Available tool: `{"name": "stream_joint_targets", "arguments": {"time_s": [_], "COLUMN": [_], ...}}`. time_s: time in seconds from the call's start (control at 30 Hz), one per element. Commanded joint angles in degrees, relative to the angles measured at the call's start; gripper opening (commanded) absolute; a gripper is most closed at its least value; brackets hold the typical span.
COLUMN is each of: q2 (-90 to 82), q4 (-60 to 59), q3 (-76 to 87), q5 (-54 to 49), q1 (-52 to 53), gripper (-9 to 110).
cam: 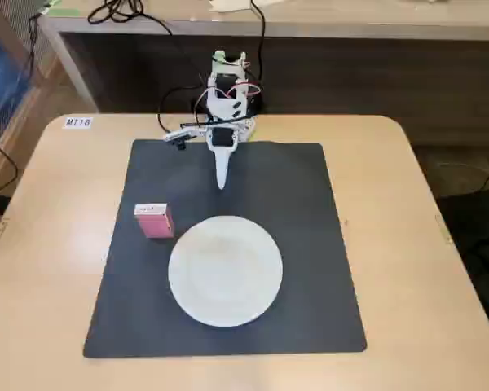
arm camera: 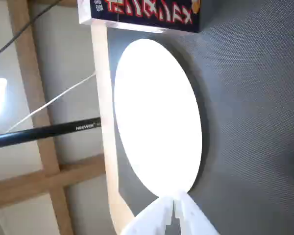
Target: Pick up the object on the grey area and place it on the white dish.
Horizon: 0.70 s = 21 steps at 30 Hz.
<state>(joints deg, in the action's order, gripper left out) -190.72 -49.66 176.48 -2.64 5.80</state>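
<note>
Fixed view: small pink-red box (cam: pixel 155 220) sits left of centre on the grey mat (cam: pixel 310 244), just beside the white dish (cam: pixel 225 271). Likely light, stiff; pinch its sides. Claw (cam: pixel 222 184) closed, empty.

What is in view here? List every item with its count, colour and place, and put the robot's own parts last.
box: one, pink-red with white top, on the mat left of the plate in the fixed view.
plate: one, white, round, empty, centre of the mat.
mat: one, dark grey, square, on the table.
table: one, light wood, under everything.
label: one, white, table's far left corner.
cables: several, black, behind the table.
arm: one, white, at the mat's far edge.
fingers: two, white, closed together, empty, above the mat.
</note>
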Motion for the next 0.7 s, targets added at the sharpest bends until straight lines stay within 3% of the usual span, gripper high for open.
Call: {"name": "stream_joint_targets", "arguments": {"time_s": [0.0, 0.33, 0.5, 0.67], "q2": [-1.32, -1.05, 17.84, 33.93], "q4": [-2.20, -4.92, -12.30, -12.04], "q3": [-5.98, -9.40, -38.32, -61.17], "q5": [-2.64, -4.57, -11.69, -14.15], "q1": [-2.81, -2.37, 0.00, 2.29], "gripper": [0, 0, 0, 0]}}
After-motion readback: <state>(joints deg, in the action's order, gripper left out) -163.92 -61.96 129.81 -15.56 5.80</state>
